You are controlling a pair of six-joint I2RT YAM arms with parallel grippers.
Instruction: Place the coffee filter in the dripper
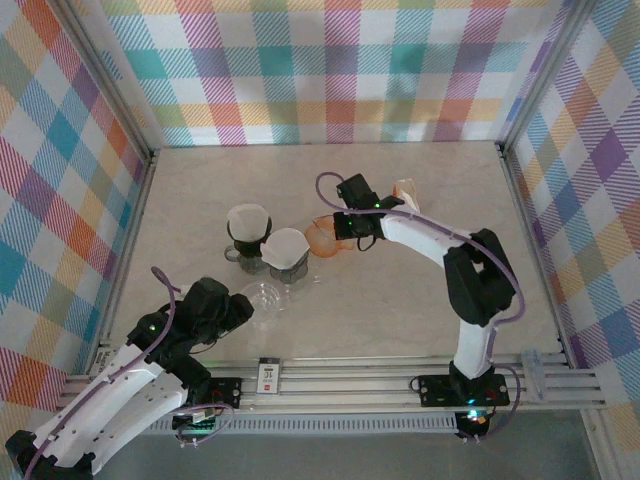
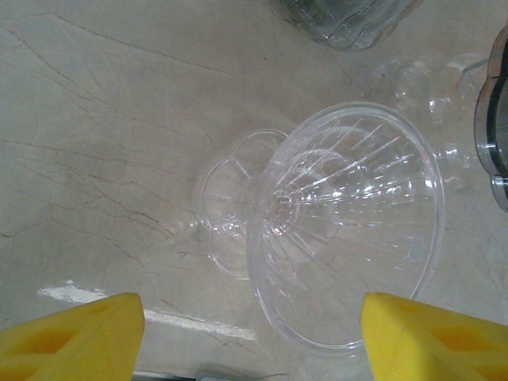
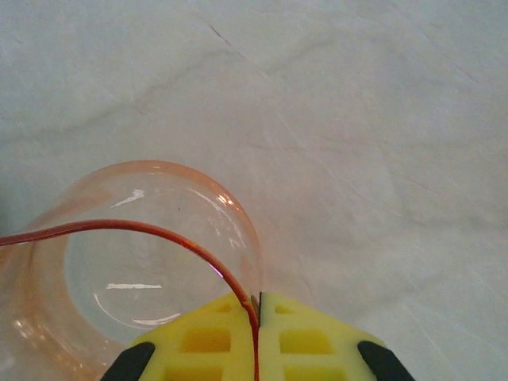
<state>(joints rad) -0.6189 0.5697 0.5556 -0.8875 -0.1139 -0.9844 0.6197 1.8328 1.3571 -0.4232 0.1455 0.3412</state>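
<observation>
Firmly, right hand (image 3: 258,308) pinching orange dripper (image 3: 151,254) rim, left hand (image 2: 254,333) released over clear dripper (image 2: 349,222).

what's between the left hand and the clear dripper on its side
Nothing visible. The left hand is open, and the clear dripper lies on its side directly ahead of its fingers on bare table. The nearest filter-lined dripper stands beyond it, not in between.

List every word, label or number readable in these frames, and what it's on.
No legible text anywhere.
White tag on the front rail: dark marks, too small to read.
Clear dripper and orange dripper: no print visible.
</observation>
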